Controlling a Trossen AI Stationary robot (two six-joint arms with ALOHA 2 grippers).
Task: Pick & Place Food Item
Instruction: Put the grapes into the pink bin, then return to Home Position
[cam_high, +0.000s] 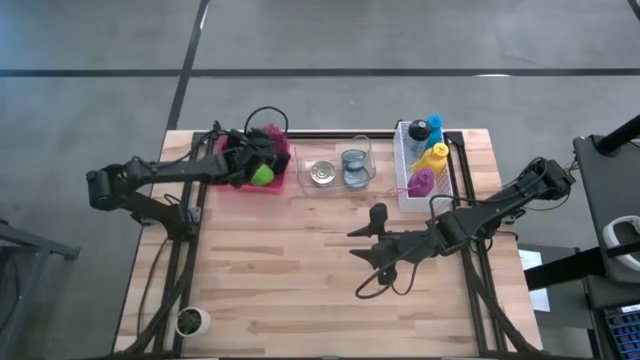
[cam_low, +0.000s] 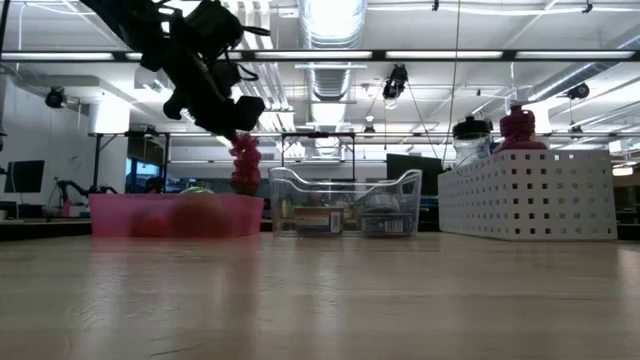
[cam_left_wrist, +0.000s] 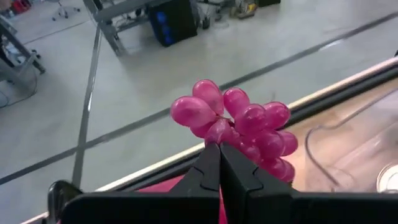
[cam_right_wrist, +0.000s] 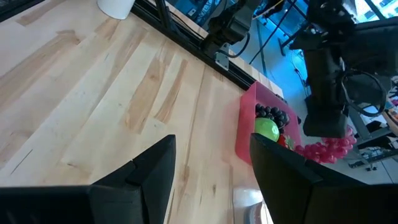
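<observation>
Grapes (cam_left_wrist: 239, 127), one pink bunch, dangle long-axis-down right under the left claw (cam_left_wrist: 219, 163), clamped on their stem. Right claw (cam_right_wrist: 211, 158) hovers over the counter (cam_high: 300, 260), fingers apart.

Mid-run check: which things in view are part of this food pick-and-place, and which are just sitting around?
In the job:
- pink grape bunch, held by the shut left gripper above the pink bin
- pink bin with green apple and dark grapes

Just lying about:
- clear bin holding cans
- white perforated basket with bottles
- small white cup
- right gripper, waiting mid-table
</observation>
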